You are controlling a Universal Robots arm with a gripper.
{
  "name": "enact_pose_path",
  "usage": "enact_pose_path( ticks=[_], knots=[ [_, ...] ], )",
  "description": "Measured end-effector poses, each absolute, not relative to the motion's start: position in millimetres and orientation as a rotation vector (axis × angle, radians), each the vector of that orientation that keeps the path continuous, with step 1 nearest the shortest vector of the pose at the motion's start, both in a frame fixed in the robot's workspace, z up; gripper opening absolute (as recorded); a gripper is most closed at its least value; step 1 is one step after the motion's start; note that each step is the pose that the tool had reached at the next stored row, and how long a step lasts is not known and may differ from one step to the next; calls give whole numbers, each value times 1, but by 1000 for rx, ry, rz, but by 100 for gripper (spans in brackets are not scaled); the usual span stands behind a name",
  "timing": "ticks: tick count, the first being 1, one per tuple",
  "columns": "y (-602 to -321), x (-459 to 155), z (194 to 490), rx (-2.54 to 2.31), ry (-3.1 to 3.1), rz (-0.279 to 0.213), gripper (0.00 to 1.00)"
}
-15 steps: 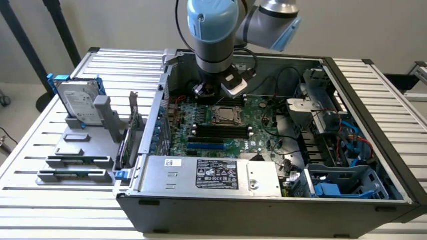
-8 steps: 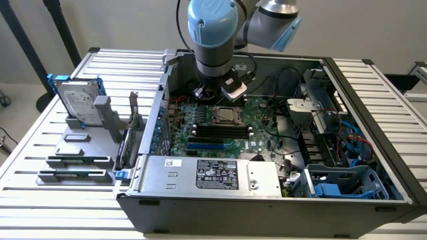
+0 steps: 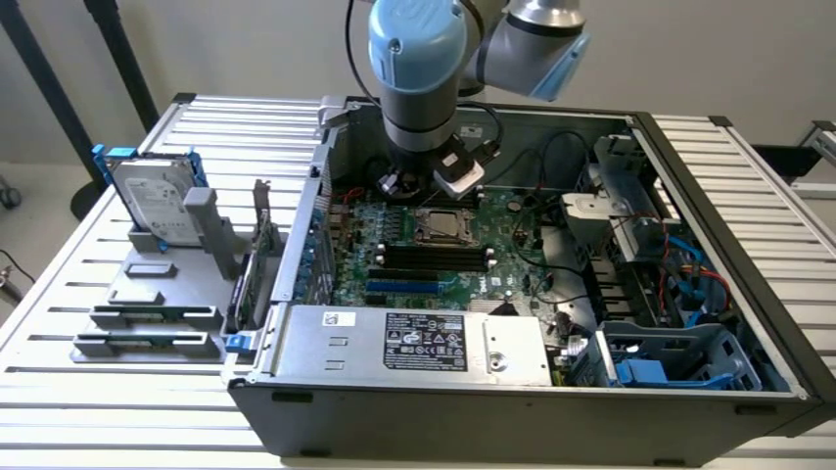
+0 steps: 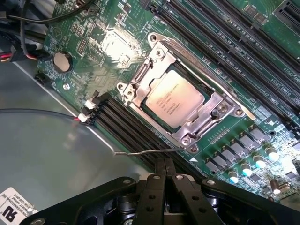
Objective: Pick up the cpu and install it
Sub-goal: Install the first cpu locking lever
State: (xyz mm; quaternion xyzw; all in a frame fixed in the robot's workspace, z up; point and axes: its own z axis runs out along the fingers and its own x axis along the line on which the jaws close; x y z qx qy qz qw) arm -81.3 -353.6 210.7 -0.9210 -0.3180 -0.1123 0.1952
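Up close, cpu (image 4: 174, 99) seated in socket, pincer (image 4: 165, 165) shut, empty.

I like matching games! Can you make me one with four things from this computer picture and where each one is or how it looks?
Things:
1. cpu
2. gripper
3. hard drive
4. coin battery

Clues:
A. standing upright in a grey holder outside the case
B. shut, holding nothing, above the motherboard
C. lying in the socket's metal frame
D. round and silvery, on the green board

Pairs: 1-C, 2-B, 3-A, 4-D
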Motion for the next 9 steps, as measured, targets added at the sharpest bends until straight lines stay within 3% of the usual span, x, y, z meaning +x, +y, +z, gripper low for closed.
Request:
enact_pose_path(
  ticks=[9],
  knots=[
    [-354,-81,202,-2560,-955,-308,11]
  ],
)
